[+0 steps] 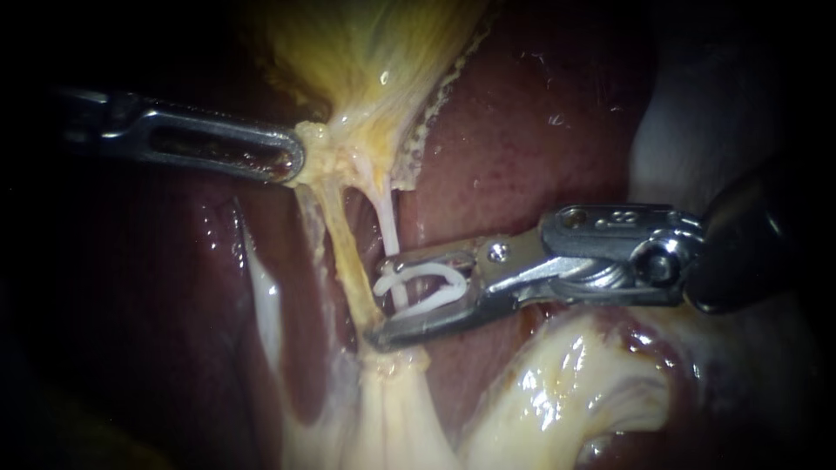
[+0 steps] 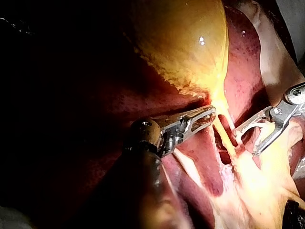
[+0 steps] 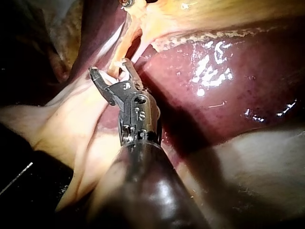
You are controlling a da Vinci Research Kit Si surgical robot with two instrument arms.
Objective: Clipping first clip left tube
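Observation:
My left instrument (image 1: 296, 161) comes in from the left, its jaws shut on the gallbladder (image 1: 366, 52) at its narrow lower end. Two tubes run down from there: a yellowish left tube (image 1: 344, 252) and a thin pale right tube (image 1: 387, 226). My right instrument (image 1: 379, 300) holds a white clip (image 1: 427, 283) in its wide-spread jaws. The pale tube passes behind those jaws and the clip. The left tube lies just at the jaw tips. In the wrist views the left instrument (image 2: 207, 114) grips the same spot and the right instrument (image 3: 109, 67) is close to the tubes.
Dark red liver (image 1: 522, 130) lies behind and to both sides of the tubes. Pale glistening fatty tissue (image 1: 557, 383) bulges under the right instrument's shaft. A whitish band of tissue (image 1: 261, 296) runs down left of the tubes.

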